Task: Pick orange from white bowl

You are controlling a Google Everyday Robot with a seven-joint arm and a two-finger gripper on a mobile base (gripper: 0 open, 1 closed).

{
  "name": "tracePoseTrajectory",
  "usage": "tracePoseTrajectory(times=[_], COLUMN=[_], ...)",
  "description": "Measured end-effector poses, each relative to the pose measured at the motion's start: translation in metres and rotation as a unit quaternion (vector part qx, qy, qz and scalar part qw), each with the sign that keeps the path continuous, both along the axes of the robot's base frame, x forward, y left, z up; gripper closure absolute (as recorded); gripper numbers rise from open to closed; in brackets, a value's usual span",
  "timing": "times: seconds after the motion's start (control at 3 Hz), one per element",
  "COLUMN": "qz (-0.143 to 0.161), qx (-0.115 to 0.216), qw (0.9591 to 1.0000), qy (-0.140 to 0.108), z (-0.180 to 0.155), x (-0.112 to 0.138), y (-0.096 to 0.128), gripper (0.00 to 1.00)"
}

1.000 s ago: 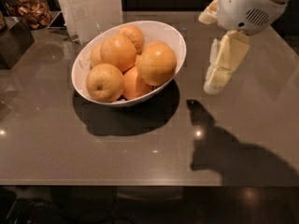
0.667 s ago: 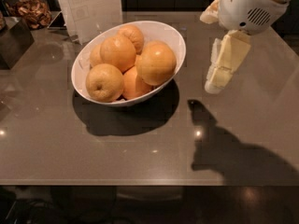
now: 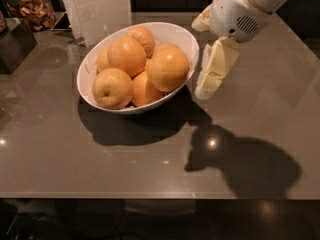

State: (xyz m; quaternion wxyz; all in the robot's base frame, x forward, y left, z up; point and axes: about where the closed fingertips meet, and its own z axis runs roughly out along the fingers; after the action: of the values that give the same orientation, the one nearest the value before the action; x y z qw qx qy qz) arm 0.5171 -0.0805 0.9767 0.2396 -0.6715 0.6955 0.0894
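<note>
The white bowl (image 3: 186, 40) stands on the grey table, left of centre, and holds several round fruits. The orange (image 3: 169, 68) is the largest, smooth one, on the right side of the pile against the rim. A paler yellow fruit with a dimpled end (image 3: 112, 88) lies at the front left. A smaller, deeper-orange fruit (image 3: 145, 90) lies low between them. My gripper (image 3: 201, 59) hangs above the table just right of the bowl's rim, close to the orange. It is open and empty, with one cream finger (image 3: 215, 66) pointing down.
A white paper sign (image 3: 100, 6) stands behind the bowl. A container of brown dried pieces (image 3: 32, 11) and a dark box (image 3: 15, 44) are at the far left. The table's front edge (image 3: 160, 198) runs across the bottom.
My gripper has moved left towards the bowl's right rim, and its shadow on the table has shifted left with it. The bowl and fruits have not moved.
</note>
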Motion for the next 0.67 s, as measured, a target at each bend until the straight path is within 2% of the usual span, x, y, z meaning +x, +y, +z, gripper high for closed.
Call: tracePoseTrajectory(times=[0.67], qz=[0.045], qx=[0.028], qw=[0.9982], qy=[0.029], z=[-0.02], x=[0.017], y=[0.051], gripper=[0.0])
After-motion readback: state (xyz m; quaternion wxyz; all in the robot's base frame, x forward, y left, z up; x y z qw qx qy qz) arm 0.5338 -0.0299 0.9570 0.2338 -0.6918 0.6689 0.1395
